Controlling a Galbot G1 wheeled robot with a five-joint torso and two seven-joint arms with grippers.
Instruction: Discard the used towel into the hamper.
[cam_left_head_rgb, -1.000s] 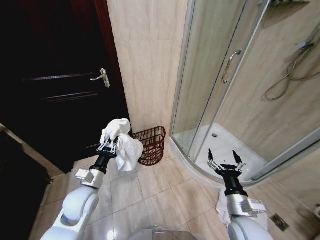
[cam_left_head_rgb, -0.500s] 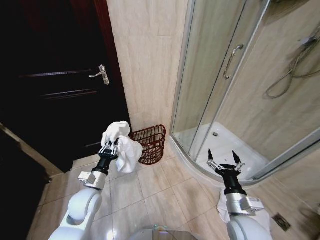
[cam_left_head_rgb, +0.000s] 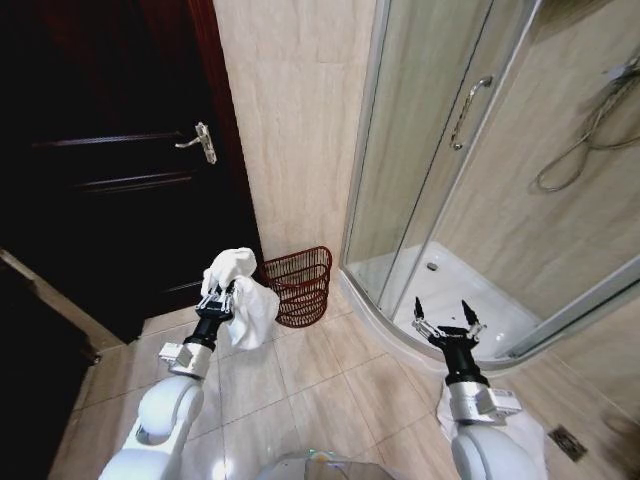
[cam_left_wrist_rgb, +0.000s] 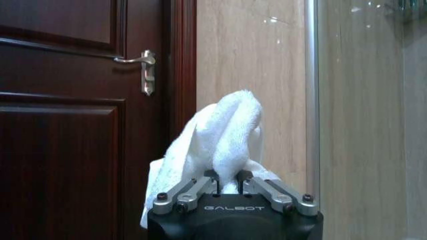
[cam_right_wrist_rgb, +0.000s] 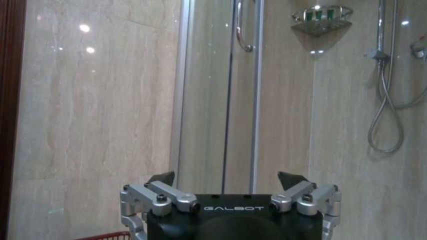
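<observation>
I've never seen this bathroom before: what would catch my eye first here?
First, the white towel bunched in the left pincer, held above the tiled floor just beside the reddish-brown wire hamper standing at the wall's foot. Next, the dark wooden door to the left and the glass shower enclosure to the right, with the right pincer held open and empty before it.

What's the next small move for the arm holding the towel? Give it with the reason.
Probably carry the left gripper forward and to the right until the towel hangs over the hamper's open rim. The gripper is shut on the towel, which hangs left of and short of the hamper, so releasing now would likely drop it on the floor tiles. The right gripper waits open.
</observation>
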